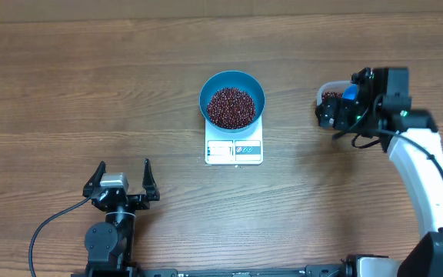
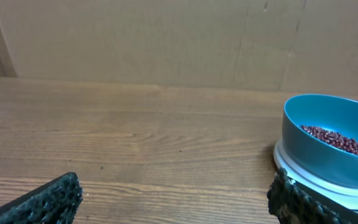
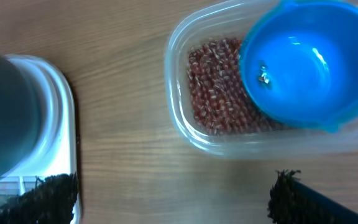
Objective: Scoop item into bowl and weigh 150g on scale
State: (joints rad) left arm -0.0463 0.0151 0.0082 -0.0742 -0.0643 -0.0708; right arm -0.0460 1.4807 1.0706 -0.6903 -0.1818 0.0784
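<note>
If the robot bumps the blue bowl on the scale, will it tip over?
Probably not easily: the bowl is deep and the beans sit low inside, so it is likely bottom-heavy. It may slide instead, since it looks smooth. Its rim is wider than the small scale, so a hard shove could push it off.

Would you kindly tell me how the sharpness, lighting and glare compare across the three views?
Overhead: even, soft light, sharp except for the blurred right arm, with hardly any shadow by the bowl and scale. Left wrist: tabletop crisp, but the left end effector's fingers are dark and blurred. Right wrist: small glare spots inside the scoop, and the beans in the tub look slightly soft.
</note>
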